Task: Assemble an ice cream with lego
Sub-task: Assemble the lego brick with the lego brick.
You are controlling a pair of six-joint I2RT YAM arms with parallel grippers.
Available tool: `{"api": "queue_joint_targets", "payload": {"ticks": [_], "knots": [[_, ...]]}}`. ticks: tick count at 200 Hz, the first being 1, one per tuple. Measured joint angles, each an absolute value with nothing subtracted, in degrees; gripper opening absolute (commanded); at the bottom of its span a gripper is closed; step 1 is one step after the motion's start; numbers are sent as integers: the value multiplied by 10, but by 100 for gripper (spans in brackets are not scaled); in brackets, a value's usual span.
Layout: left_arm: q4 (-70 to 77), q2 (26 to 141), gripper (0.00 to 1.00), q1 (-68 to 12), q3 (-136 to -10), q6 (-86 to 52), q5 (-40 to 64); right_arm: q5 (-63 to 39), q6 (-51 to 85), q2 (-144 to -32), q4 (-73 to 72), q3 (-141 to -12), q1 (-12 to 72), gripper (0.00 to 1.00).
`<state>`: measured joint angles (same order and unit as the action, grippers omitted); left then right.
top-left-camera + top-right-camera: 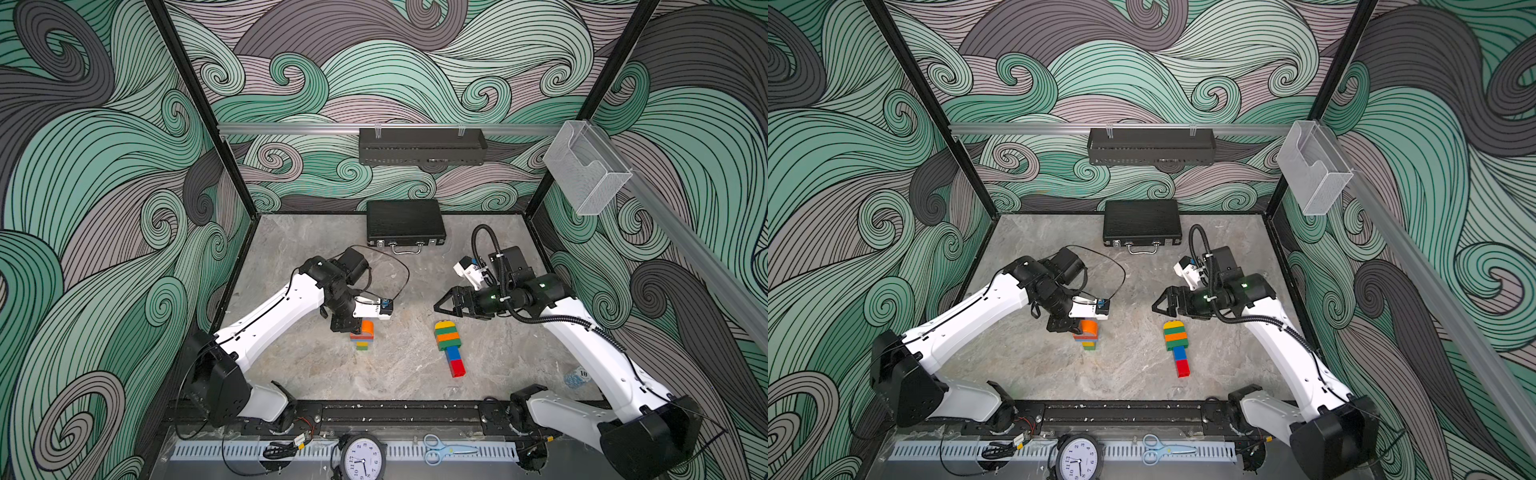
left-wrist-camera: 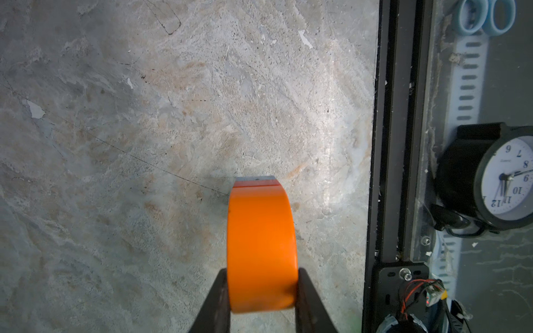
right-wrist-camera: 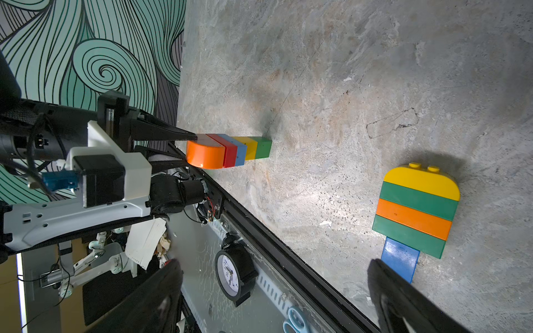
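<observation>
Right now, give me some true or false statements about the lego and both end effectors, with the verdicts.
1. The left end effector grips the orange half-round piece. True.
2. The right end effector is shut on the lying lego ice cream. False: it stands open, holding nothing.
3. The brick stack under the orange piece stands upright on the table. True.
4. The black briefcase lies open. False: it is closed.

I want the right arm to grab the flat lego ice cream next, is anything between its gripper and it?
Nothing visible. The right gripper hangs open beside the ice cream, with only bare table between. The left gripper and its stack are off to the side.
</observation>
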<state>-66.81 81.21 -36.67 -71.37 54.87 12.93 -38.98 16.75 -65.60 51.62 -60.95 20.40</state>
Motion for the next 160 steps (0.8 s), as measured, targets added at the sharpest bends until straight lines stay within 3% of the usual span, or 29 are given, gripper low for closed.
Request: {"api": "queue_joint_targets", "payload": {"ticks": [160], "knots": [[-678,806,0,-399,-699,501,81,-385,168,-656,516,-609,204,99]]}}
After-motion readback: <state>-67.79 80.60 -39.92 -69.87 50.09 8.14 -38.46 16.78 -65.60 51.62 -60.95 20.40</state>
